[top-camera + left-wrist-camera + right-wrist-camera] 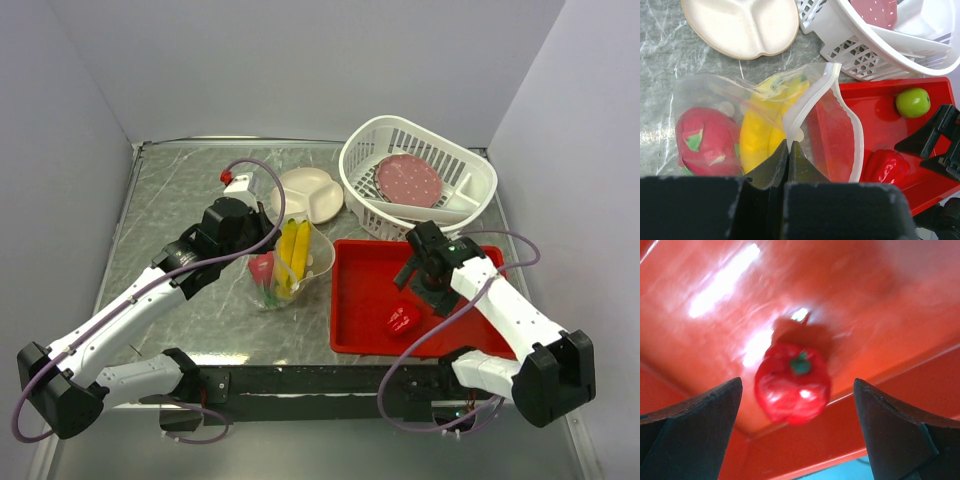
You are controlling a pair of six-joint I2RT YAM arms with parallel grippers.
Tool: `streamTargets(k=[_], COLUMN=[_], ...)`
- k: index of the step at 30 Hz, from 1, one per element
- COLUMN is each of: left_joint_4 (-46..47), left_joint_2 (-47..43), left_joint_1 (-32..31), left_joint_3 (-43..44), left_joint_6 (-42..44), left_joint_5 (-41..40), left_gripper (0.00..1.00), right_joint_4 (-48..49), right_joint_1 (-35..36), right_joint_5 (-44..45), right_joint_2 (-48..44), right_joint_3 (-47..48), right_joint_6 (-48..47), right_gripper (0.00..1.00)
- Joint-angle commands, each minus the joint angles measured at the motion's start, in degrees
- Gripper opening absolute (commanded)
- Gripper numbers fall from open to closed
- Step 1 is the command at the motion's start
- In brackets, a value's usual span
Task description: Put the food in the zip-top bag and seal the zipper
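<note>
The left claw [788, 150] is closed, its two fingers pressed together. They seem to pinch the near edge of the zip-top bag [715, 95] and hold it up on the grey table [180, 200]. The bag's mouth gapes toward the red tray [360, 300]. The zipper [858, 140] curls around the opening in a loose open loop and is not pressed together anywhere I can see. Inside the bag, just past the fingers, the dragon fruit [707, 142] and the banana [765, 125] lie side by side and touching.

The right claw [798, 382] hangs over the tray with its fingers spread wide and nothing between them. A red toy pepper [886, 166] lies on the tray floor directly below the gap. The green apple [913, 102] sits on the tray too, near the pepper but apart from it, outside the bag.

Farther back are a cream divided plate [308, 193] and a white slotted basket [470, 190] holding a reddish speckled disc [407, 180].

By my reckoning the job is past halfway. Two of the three fruits are bagged. The apple has yet to go in, and then the zipper needs pressing shut along its full length. Whether the pepper is meant for the bag I cannot tell.
</note>
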Motion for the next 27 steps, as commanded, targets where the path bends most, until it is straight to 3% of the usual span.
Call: streamTargets(k=[1,12,22,25,26,27], left_joint_4=[2.7,2.7,3.2,3.1,3.0,2.9], left_joint_2=[-0.6,-0.3,0.4,0.4,0.2,0.2], left_joint_1=[0.3,0.3,0.3,0.3,0.3,0.3], left_joint_3=[0.7,0.7,0.2,0.2,0.2,0.2], left_joint_6=[0.4,0.3,-0.3,-0.5,-0.5,-0.5], left_joint_5=[0.4,0.4,0.4,-0.3,-0.6,-1.2], left_gripper=[0.04,0.03,0.03,0.03,0.03,0.03], right_joint_4=[0.9,2.0,11.0,11.3,11.6,11.8], right_joint_1=[3.2,5.1,6.1,6.4,6.4,6.6], right_joint_5=[-3.4,-6.6,-6.3,-3.3,-1.9,-1.2], right_joint_2=[-2.4,-1.3,2.4,1.9,0.6,-0.2], right_joint_3=[-1.7,-5.1,-7.7,-4.9,-3.6,-3.2], right_joint_6=[5.2,7.1,7.3,5.2,4.5,4.0], right_gripper=[1.0,1.0,0.99,0.81,0.57,0.47])
